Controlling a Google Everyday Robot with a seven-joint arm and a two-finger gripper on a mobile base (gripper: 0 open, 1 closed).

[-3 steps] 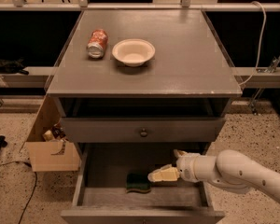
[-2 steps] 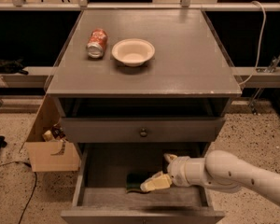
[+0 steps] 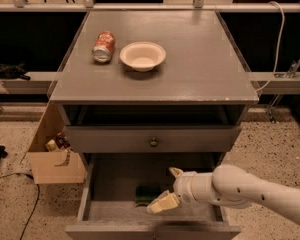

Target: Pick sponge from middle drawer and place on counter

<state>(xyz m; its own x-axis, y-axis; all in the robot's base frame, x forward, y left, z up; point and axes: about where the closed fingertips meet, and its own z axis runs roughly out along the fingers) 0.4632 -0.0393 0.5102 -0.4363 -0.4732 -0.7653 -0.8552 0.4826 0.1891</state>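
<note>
Grey-painted wood nearest me: the middle drawer [image 3: 115,184] stands pulled out, its flat bottom exposed. My end effector [image 3: 165,190] is down inside it, right of centre, on the white arm reaching in from the right. Its fingers [image 3: 162,203] are spread with nothing between them, so it is released.

The sponge [image 3: 147,194] lies flat on the drawer floor, dark green face up, just left of the nearer finger. I cannot tell whether they touch.

Handling, my judgement: light, soft and compressible. The rough scrub face should give friction. It sits low, so the fingers must go almost to the floor and close across its short sides. A gentle squeeze should do; a hard one would fold it. It may skate on the paint if nudged from one side.

Behind it, the drawer with the round knob [image 3: 153,142] is closed. Farther back, the table [image 3: 205,69] carries a pale bowl [image 3: 142,55] and a can [image 3: 103,46] on its side. I would set the sponge down to the right of the bowl.
</note>
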